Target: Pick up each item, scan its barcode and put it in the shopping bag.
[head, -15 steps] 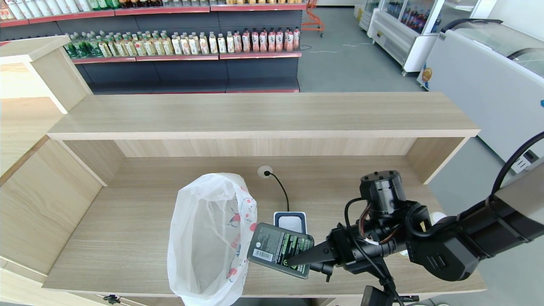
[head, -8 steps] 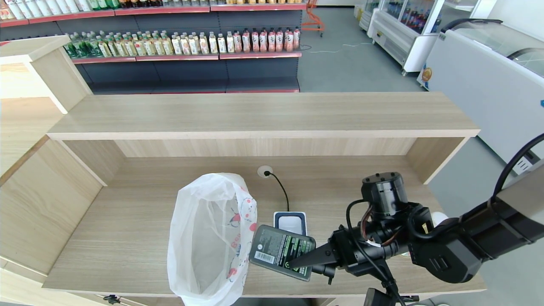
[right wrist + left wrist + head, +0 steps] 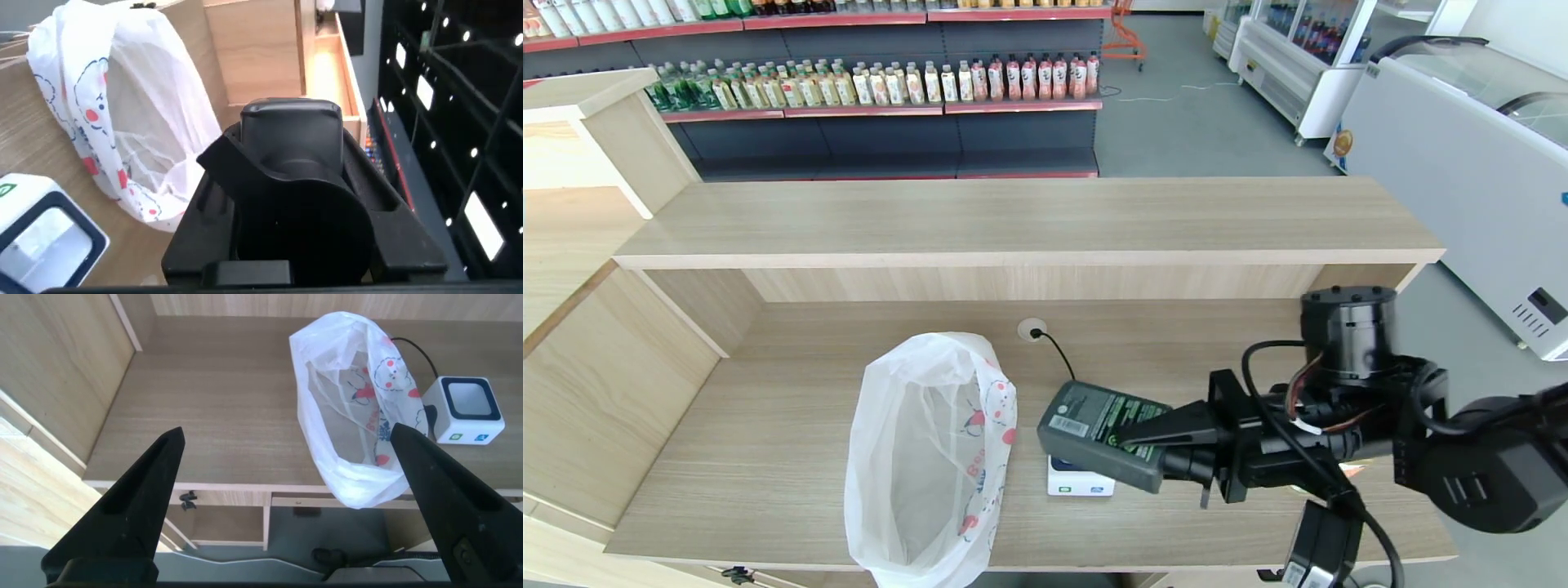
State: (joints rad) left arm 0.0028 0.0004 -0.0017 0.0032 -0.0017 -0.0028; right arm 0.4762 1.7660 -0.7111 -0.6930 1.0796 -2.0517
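Note:
My right gripper [image 3: 1145, 447] is shut on a dark grey pouch [image 3: 1099, 429] with green print and a white barcode label. It holds the pouch just above the small white barcode scanner [image 3: 1080, 480], to the right of the shopping bag. In the right wrist view the dark pouch [image 3: 292, 131] sits between the fingers, with the scanner [image 3: 45, 233] and the bag [image 3: 131, 122] beyond. The white plastic shopping bag [image 3: 931, 453] stands open on the wooden counter [image 3: 760, 441]. My left gripper [image 3: 294, 498] hangs open, well above the counter's front edge, away from the bag [image 3: 355, 408] and scanner [image 3: 467, 410].
A black cable [image 3: 1062, 359] runs from a hole in the counter to the scanner. A raised wooden ledge [image 3: 1029, 220] borders the far side, and side walls close the left and right. Store shelves and freezers stand beyond. The counter left of the bag is bare.
My right arm has swung right and farther back with the pouch. The pouch went from beside the bag's rim to over the scanner, which it now partly covers.

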